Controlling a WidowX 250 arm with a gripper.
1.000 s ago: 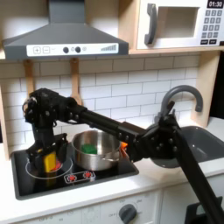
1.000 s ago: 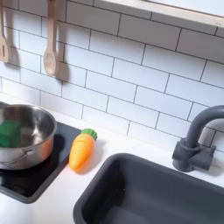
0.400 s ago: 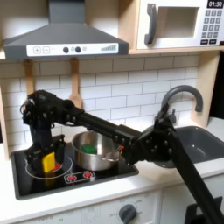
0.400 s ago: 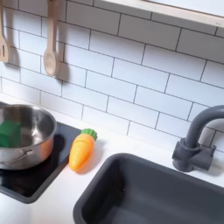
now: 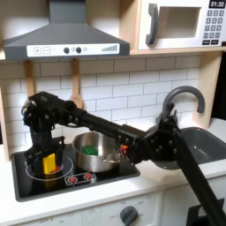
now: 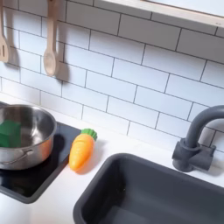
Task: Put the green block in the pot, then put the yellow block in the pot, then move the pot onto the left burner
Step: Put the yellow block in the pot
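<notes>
The steel pot (image 5: 95, 152) stands on the right burner in the first exterior view, with the green block (image 5: 88, 150) inside it. In the second exterior view the pot (image 6: 22, 136) is at the left edge, and the green block (image 6: 9, 133) lies on its bottom. The yellow block (image 5: 48, 163) rests on the left burner in the first exterior view. My gripper (image 5: 48, 161) points straight down over it, its fingers closed against the block's two sides.
An orange carrot (image 6: 80, 149) lies on the counter between the black stovetop (image 6: 39, 175) and the dark sink (image 6: 149, 192). A grey faucet (image 6: 197, 140) stands behind the sink. Wooden spoons (image 6: 51, 39) hang on the tiled wall, under the hood (image 5: 62, 40).
The gripper's fingers have drawn in from a wide spread to the sides of the yellow block. The pot, green block and carrot have not moved.
</notes>
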